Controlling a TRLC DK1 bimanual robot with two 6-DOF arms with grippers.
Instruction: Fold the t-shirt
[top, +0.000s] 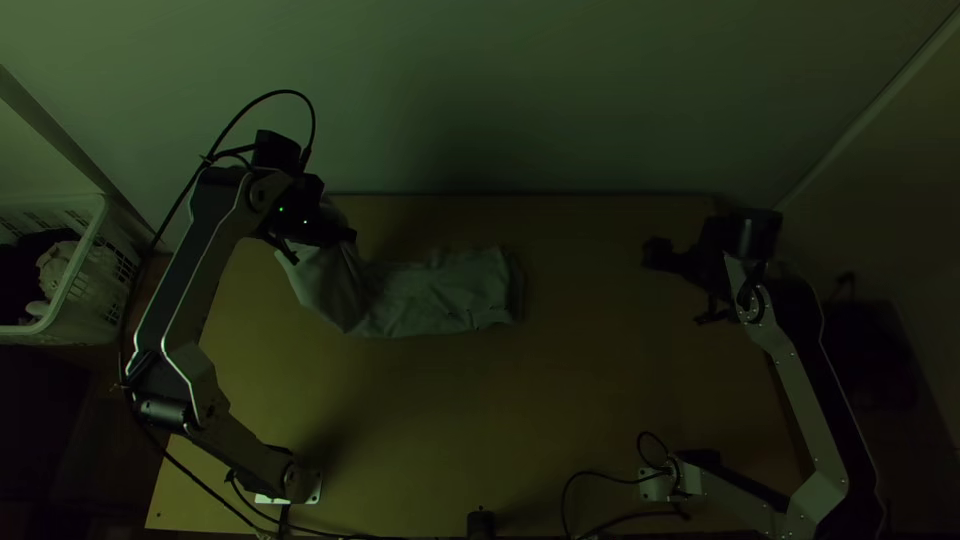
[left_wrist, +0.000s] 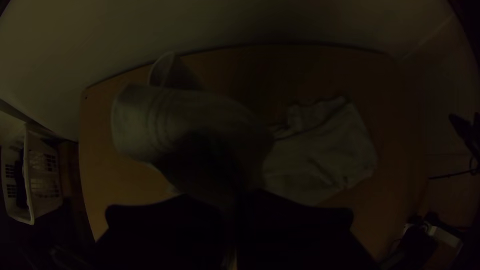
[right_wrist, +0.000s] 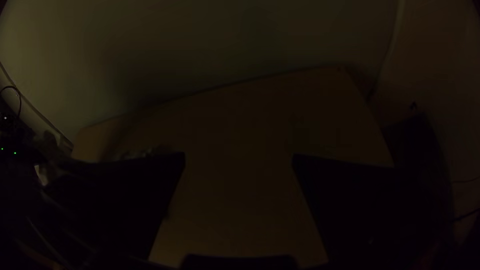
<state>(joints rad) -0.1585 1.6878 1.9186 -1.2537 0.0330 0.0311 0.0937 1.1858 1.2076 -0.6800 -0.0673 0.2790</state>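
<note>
On the table (top: 450, 410), you find the shirt (top: 430, 295) toward the far edge, left of centre; the fold is under way. Its larger part lies as a narrow, wrinkled strip, which suggests you have the lengthwise folding behind you. Its smaller part, the left end, is raised and bent in the left gripper (left_wrist: 237, 200), whose jaws are closed, pinching cloth. Left to you, by this reading: carry that end over the strip, lay it down, even the edges and smooth the creases. The right gripper (right_wrist: 239, 160) is well apart from the cloth, its jaws spread wide with nothing between.

Count, in descending size: one table; two arms, the left arm (top: 190, 270) and the right arm (top: 800, 390); one basket (top: 85, 290), its contents too dim for you to number; one shirt; two grippers, each with two fingers.
</note>
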